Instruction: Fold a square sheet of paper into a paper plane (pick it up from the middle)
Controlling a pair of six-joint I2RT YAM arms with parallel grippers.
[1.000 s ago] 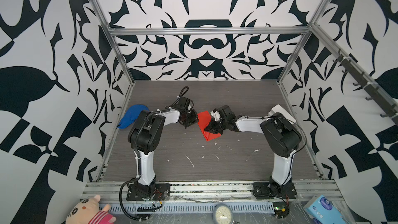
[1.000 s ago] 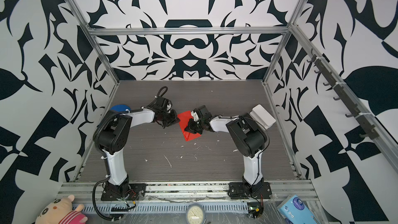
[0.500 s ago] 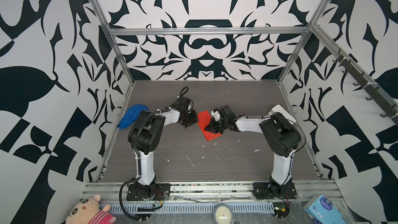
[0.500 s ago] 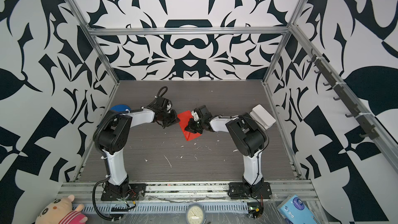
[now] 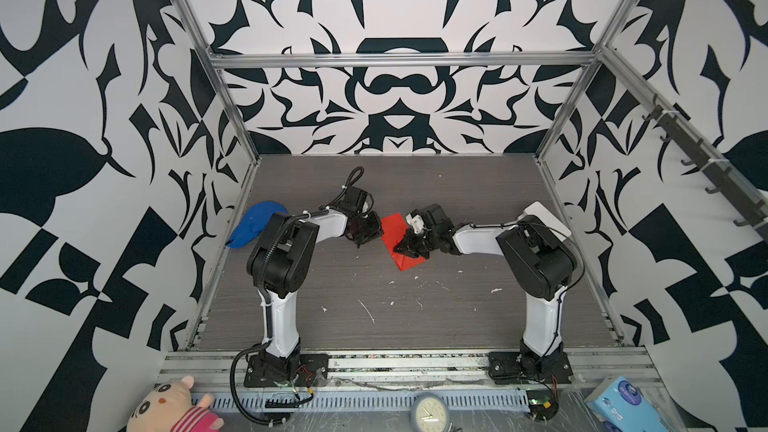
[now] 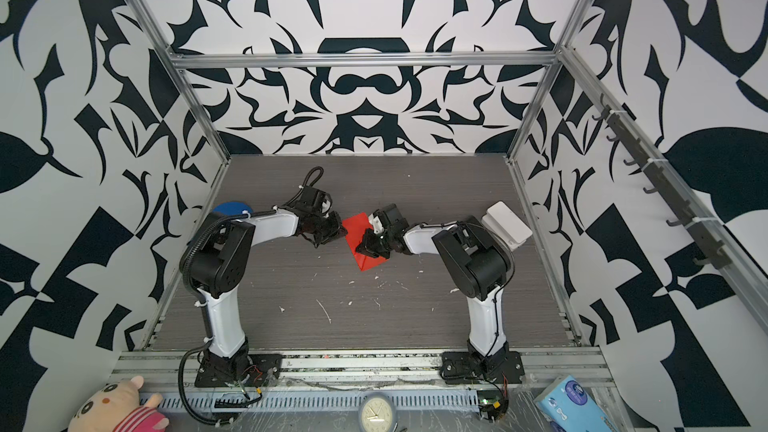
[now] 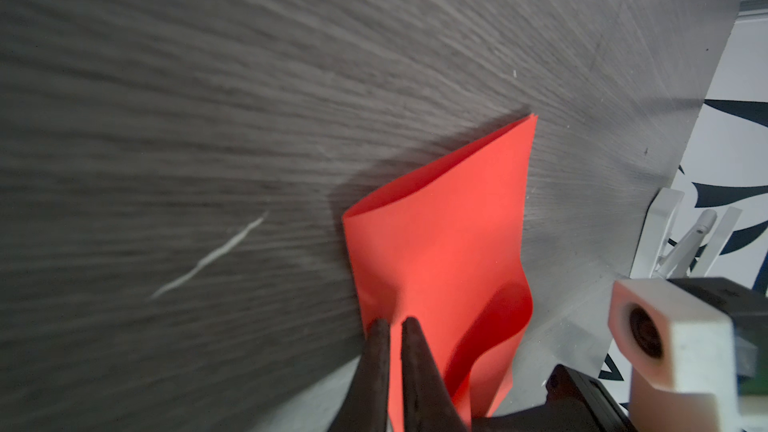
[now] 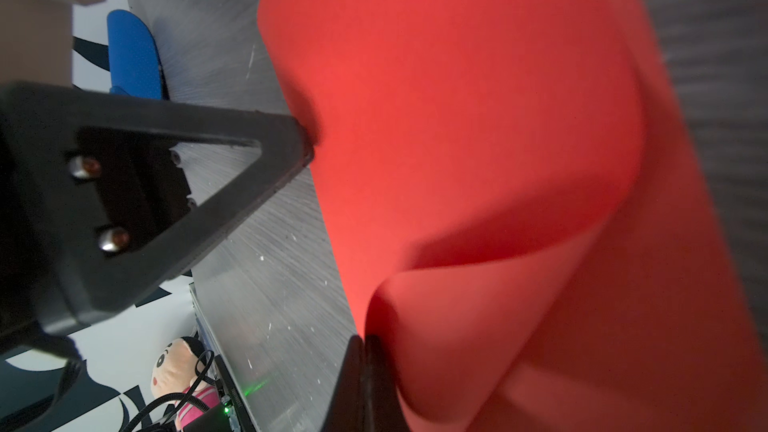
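Left gripper [image 5: 371, 229]: jaws almost together with only a thin slit, nipping one edge of the square sheet of paper [image 5: 392, 231]. In the right wrist view that edge disappears behind its fingertip [image 8: 301, 145]. Right gripper [image 5: 405, 248]: jaws pressed tight farther along the same edge, clamping a flap that curls up out of the tips. The red sheet spans the gap between the two sets of jaws and is bent, not flat, bulging in the middle. The edge beyond the left tips arches off the table [image 7: 166, 76] with a shadow under it. A pointed end sticks out past the right jaws. Blue cloth [image 5: 254, 223] sits well to the left of the left jaws, beside that arm. White box [image 5: 547, 221] sits well to the right of the right jaws. Versus one second and half a second ago there is no visible change: both grippers are in the same spots with the same grips, and the sheet has the same outline and place.
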